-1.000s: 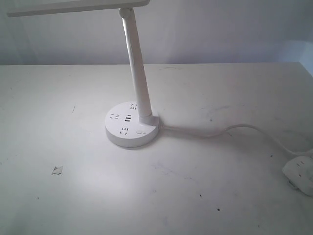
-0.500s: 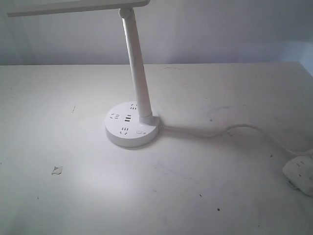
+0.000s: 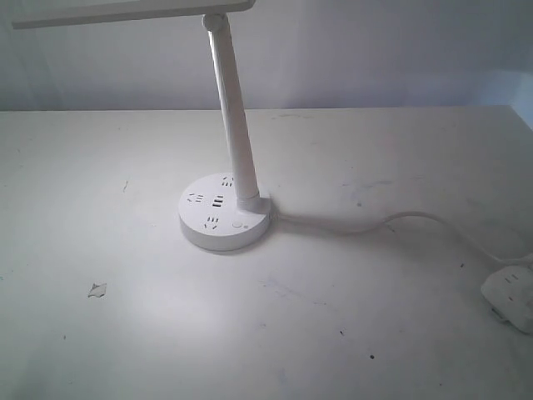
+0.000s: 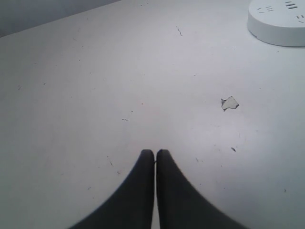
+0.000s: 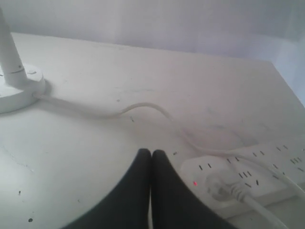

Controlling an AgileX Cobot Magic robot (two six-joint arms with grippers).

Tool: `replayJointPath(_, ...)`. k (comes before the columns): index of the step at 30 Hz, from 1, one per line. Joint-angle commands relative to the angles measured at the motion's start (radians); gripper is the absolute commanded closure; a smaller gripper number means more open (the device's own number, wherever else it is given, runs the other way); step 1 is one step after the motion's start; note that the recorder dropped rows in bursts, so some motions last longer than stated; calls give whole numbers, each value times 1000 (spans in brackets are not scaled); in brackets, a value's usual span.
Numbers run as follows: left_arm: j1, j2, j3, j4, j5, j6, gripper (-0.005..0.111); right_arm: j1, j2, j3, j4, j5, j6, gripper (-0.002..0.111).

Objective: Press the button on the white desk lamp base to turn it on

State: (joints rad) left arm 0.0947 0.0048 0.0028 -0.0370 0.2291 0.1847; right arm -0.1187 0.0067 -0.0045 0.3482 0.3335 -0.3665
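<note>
The white desk lamp base [image 3: 223, 218] is a round puck on the table's middle, with socket holes and USB slots on top. Its small round button [image 3: 238, 224] sits near the front right of the top, beside the slim stem [image 3: 233, 117]. Neither gripper shows in the exterior view. In the left wrist view my left gripper [image 4: 155, 152] is shut over bare table, far from the base's edge [image 4: 279, 24]. In the right wrist view my right gripper [image 5: 151, 152] is shut, empty, well away from the base [image 5: 19, 90] and its button [image 5: 32, 73].
A thin white cord [image 3: 375, 223] runs from the base to a white power strip [image 3: 510, 298] at the right edge; its red light [image 5: 195, 183] glows beside my right gripper. A small torn scrap [image 3: 97, 290] lies front left. The lamp head [image 3: 125, 12] overhangs the back left.
</note>
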Motion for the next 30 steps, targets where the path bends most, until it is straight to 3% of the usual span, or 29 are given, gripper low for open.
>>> replayJointPath(1, 2, -5, -3, -5, -4, -1, 106, 2, -7, 5, -160, 1, 219, 108)
replayJointPath(4, 2, -5, -3, -5, -4, -1, 106, 2, -7, 5, -200, 1, 296, 108)
replayJointPath(30, 2, -5, -3, -5, -4, -1, 106, 2, -7, 5, -197, 11, 284, 108)
